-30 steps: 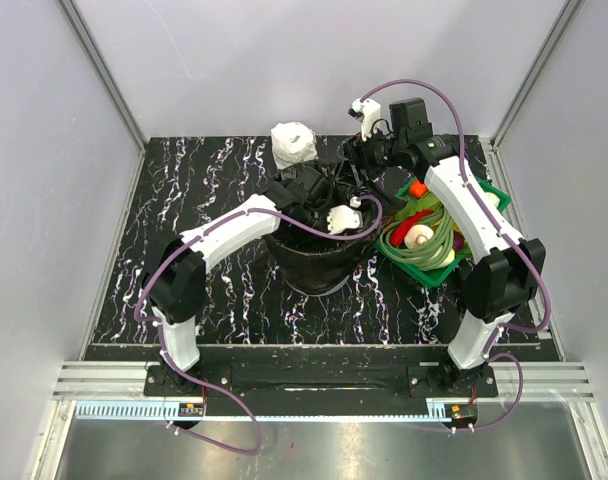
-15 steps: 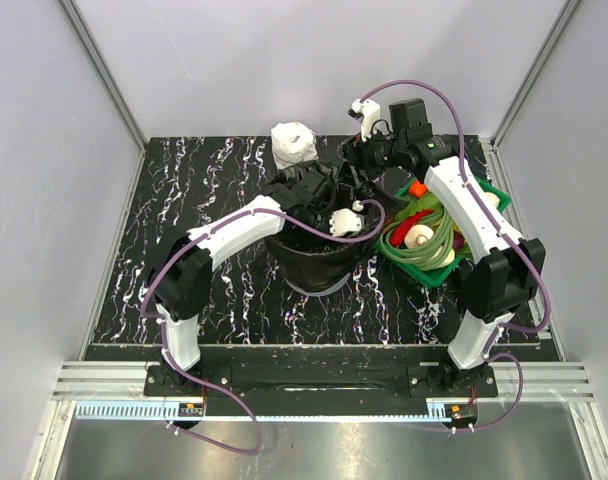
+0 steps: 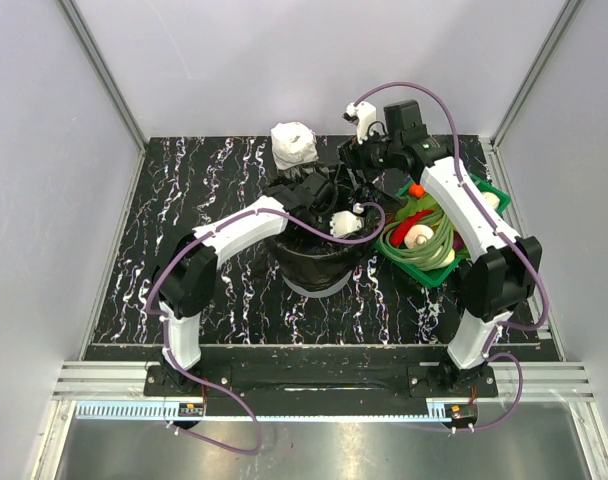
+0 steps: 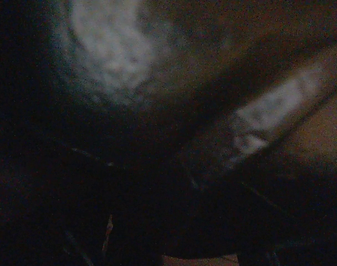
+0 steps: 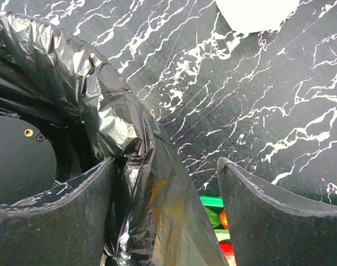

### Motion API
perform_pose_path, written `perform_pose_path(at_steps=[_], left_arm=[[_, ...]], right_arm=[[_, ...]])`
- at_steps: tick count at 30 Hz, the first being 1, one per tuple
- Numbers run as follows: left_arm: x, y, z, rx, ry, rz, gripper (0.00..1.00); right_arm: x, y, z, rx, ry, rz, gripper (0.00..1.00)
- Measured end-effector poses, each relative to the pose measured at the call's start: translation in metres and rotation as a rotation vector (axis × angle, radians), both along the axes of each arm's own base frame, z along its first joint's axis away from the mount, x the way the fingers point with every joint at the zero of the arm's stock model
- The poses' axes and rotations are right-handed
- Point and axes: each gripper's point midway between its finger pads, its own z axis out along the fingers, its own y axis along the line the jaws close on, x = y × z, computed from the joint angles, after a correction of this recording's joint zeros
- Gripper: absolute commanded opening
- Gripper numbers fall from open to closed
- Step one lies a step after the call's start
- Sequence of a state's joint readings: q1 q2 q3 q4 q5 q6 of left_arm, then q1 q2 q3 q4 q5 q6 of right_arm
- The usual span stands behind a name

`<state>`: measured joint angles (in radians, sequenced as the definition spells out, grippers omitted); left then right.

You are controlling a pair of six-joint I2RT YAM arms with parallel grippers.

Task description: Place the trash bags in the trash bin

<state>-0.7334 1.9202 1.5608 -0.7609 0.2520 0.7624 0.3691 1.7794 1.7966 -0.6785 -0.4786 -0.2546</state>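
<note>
Dark blur fills the left wrist view, so the left claw (image 3: 322, 205), sunk in the round light-grey plastic trash bin (image 3: 306, 290), cannot be read. The glossy black plastic trash bag (image 3: 319, 262) drapes the bin. The right claw (image 5: 166, 160) is spread around bag film. A white wrapped roll (image 3: 293, 143) and a green vegetable basket (image 3: 436, 277) flank the bin on the black marbled surface (image 3: 204, 200).
</note>
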Motion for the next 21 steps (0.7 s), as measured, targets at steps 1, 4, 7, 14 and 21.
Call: perform_pose_path(at_steps=[1, 4, 7, 14, 21], left_arm=[[0.0, 0.0, 0.0, 0.001, -0.001, 0.001, 0.76], [0.001, 0.0, 0.0, 0.002, -0.007, 0.002, 0.76], [0.003, 0.0, 0.0, 0.005, -0.014, 0.004, 0.76], [0.005, 0.001, -0.011, 0.028, -0.013, -0.003, 0.76], [0.003, 0.007, -0.019, 0.055, -0.009, -0.006, 0.76]], right_arm=[[0.0, 0.0, -0.001, -0.004, 0.001, 0.0, 0.79], [0.001, 0.001, -0.005, -0.017, 0.001, -0.001, 0.79], [0.002, 0.003, -0.007, -0.023, 0.0, 0.001, 0.79], [0.001, 0.004, -0.009, -0.027, 0.003, 0.003, 0.79], [0.001, 0.004, -0.009, -0.027, 0.002, 0.004, 0.8]])
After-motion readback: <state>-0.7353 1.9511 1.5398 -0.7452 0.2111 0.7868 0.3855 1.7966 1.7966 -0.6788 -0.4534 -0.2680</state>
